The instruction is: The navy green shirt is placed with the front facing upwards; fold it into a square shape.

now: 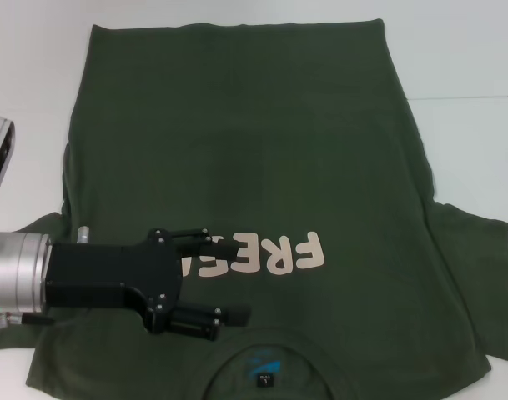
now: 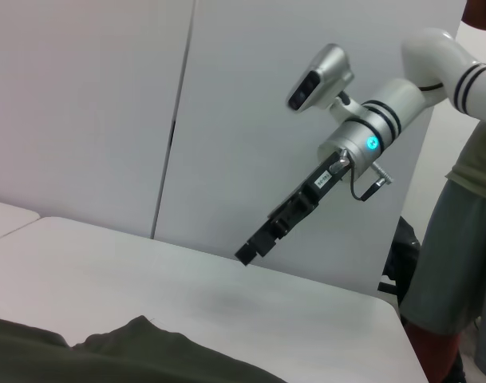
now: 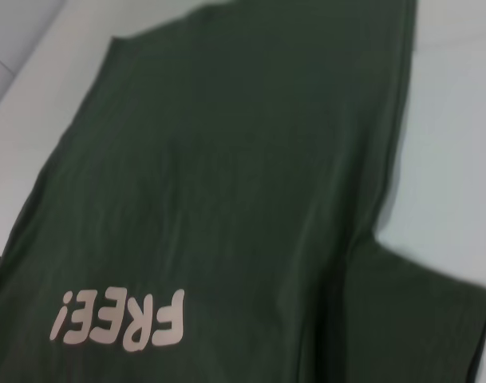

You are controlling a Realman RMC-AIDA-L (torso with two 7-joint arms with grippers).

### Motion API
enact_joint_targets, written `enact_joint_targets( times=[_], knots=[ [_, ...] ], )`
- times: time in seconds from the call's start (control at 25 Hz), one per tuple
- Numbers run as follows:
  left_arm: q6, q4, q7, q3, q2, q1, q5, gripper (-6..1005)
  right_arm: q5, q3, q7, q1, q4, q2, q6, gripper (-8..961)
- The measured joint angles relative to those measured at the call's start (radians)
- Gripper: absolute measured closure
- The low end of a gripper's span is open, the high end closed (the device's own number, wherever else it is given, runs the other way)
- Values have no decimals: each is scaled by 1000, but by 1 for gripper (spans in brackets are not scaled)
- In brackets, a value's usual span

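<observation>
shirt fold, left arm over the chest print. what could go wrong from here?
1. The left hand hovers open over the "FREE!" lettering, mid-chest on the navy green shirt, not at an edge; closing there would likely bunch the fabric.
2. The right sleeve lies spread out; folding the body first may trap it crooked.
3. The right hand hangs raised off the white table, so nothing pins the cloth if the left hand drags.

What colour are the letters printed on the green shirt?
Cream, nearly white, on the navy green shirt. The right wrist view shows the whole word best.
</observation>
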Motion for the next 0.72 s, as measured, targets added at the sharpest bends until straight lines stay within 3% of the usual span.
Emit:
enact_joint_targets(
  times=[0.32,0.4,0.56,0.72],
  knots=[
    [6,0,0,0,0,10,5,92,-33,-76,118,33,203,-96,32,127],
    [7,1,-5,1,0,10,10,92,-54,-102,135,42,225,-112,40,127],
    [12,2,-13,2,2,9,12,92,-140,-134,154,77,233,-123,23,127],
    [15,2,-15,4,1,10,14,92,-253,-158,162,128,237,-117,-2,127]
  ],
)
